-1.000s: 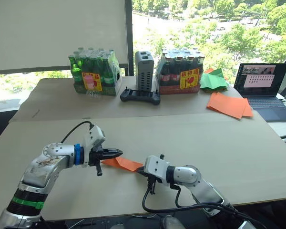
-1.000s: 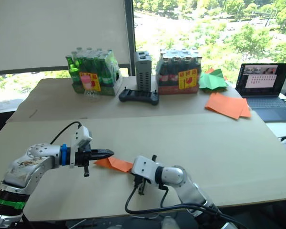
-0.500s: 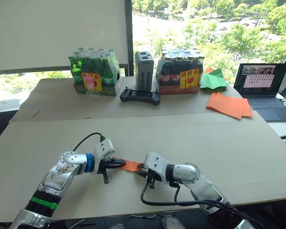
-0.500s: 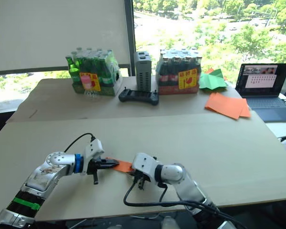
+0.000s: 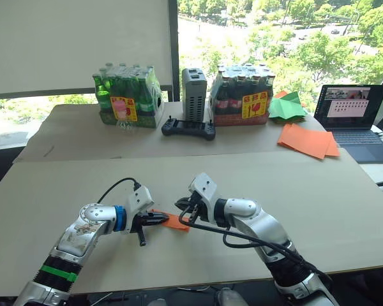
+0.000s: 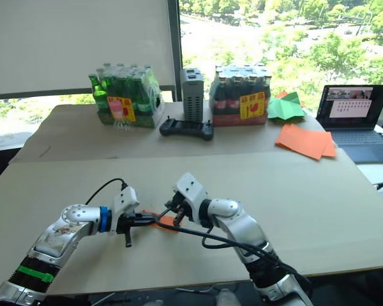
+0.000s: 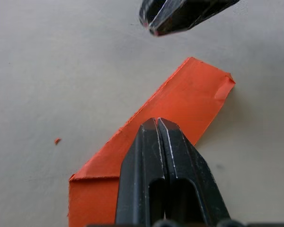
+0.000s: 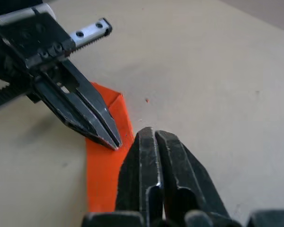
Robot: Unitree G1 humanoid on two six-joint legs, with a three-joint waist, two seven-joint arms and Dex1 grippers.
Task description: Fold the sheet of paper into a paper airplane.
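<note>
Main risk: the sheet of paper (image 7: 180,101) is thin and lies loose on the table (image 5: 293,191), so any sideways drag by the tips could skid it or smear the crease instead of sharpening it. A second risk is judged from how close the two grippers are: the tips nearly meet over the paper, and a small error could knock them together or catch and tear an edge.

The sheet is seen as a narrow folded orange strip, flat on the table, near its front edge and about midway between the side edges. One end is folded to a slanted point; the other end shows a small crumpled corner.

The left gripper (image 5: 158,218) is pinched closed with nothing between the fingers; its tips sit over the middle of the strip, apparently pressing down on it. The right gripper (image 8: 154,135) is also closed and empty-handed, hovering just beside the strip's edge, next to the left tips. Contact of the right tips with the paper cannot be confirmed.
</note>
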